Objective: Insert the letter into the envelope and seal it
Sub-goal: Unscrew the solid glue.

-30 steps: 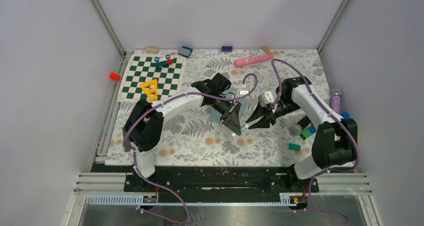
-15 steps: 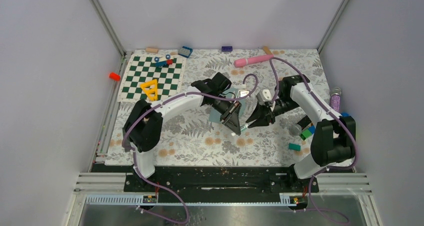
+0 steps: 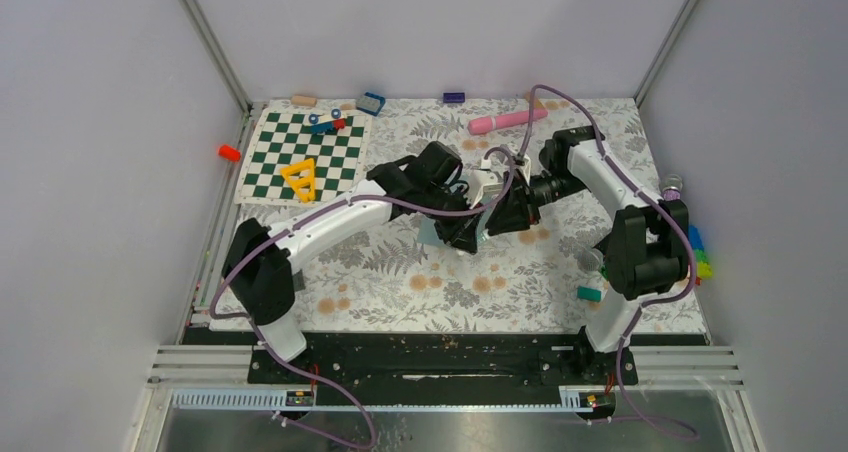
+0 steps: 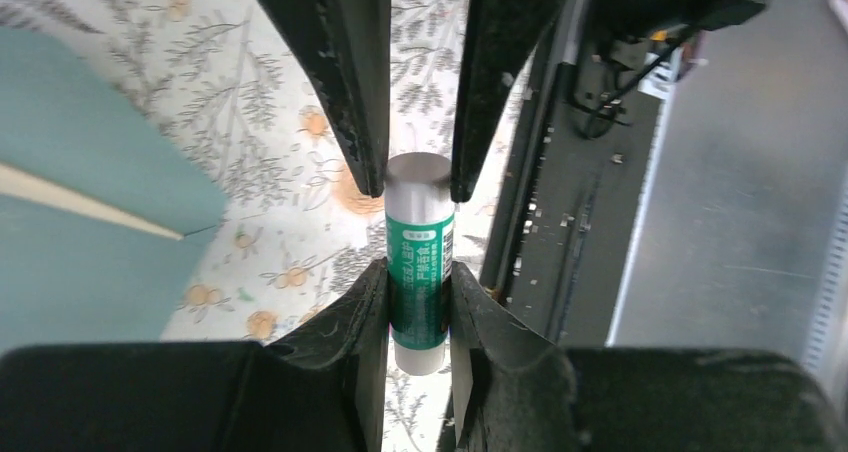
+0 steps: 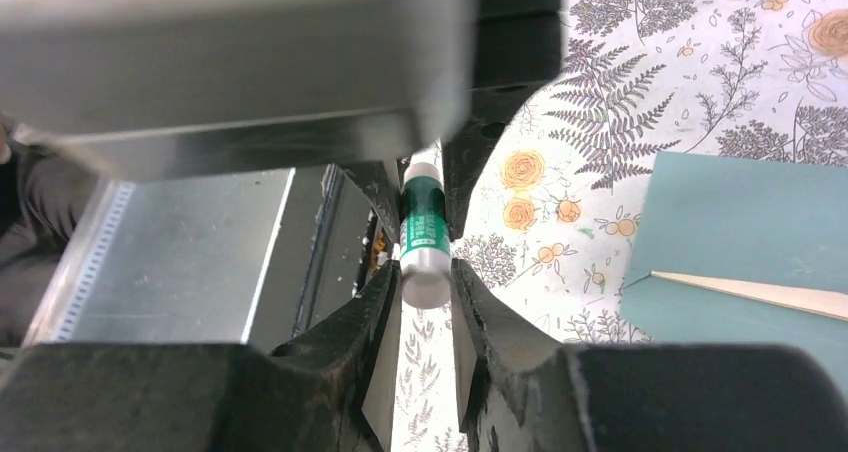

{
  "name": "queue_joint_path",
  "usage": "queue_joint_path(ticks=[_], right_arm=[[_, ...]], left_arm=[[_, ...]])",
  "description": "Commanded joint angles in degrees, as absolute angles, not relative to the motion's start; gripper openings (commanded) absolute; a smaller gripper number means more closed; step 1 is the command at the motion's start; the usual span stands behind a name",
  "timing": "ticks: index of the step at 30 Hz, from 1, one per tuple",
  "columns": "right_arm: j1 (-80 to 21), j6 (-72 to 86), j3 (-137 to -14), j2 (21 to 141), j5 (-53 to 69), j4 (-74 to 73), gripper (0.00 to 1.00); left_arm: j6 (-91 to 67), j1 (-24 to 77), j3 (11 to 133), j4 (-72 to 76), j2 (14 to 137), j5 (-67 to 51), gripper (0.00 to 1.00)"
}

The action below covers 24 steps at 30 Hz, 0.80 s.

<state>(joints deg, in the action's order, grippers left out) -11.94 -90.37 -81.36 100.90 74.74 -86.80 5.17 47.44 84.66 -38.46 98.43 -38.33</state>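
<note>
A glue stick (image 4: 420, 262) with a green label and a white cap is held off the table between both grippers. My left gripper (image 4: 420, 284) is shut on its green body. My right gripper (image 5: 425, 278) is shut on its white cap end (image 5: 424, 282), and its fingers (image 4: 350, 82) reach in from the top of the left wrist view. From above, the two grippers meet nose to nose, left gripper (image 3: 468, 234) and right gripper (image 3: 497, 218). The teal envelope (image 5: 740, 227) lies flat beside them on the floral mat. A thin cream edge of the letter (image 5: 760, 292) shows at its flap line.
A green-and-white chequered board (image 3: 305, 155) with a yellow triangle (image 3: 300, 179) lies at the back left. A pink cylinder (image 3: 507, 121) lies at the back. Small coloured blocks (image 3: 590, 293) and a purple glitter bottle (image 3: 672, 184) sit along the right edge.
My right gripper has moved slightly back and shut on the glue stick's cap end. The left arm has shifted slightly back, still holding the stick.
</note>
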Motion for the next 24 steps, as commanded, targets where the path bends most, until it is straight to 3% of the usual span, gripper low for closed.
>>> queue_joint_path(ticks=[1, 13, 19, 24], right_arm=[[-13.0, -79.5, -84.5, 102.0, 81.1, -97.1, 0.2], [-13.5, -58.1, -83.4, 102.3, 81.6, -82.7, 0.18], [-13.3, -66.4, -85.1, 101.4, 78.3, -85.5, 0.44], [-10.5, -77.4, -86.4, 100.6, 79.8, -93.1, 0.48]], left_arm=[[6.8, 49.1, 83.9, -29.4, 95.1, -22.9, 0.0], [8.7, 53.0, 83.7, -27.9, 95.1, -7.4, 0.0], [10.3, 53.0, 82.9, -30.3, 95.1, -19.5, 0.0], [12.1, 52.9, 82.6, -32.8, 95.2, -31.7, 0.0]])
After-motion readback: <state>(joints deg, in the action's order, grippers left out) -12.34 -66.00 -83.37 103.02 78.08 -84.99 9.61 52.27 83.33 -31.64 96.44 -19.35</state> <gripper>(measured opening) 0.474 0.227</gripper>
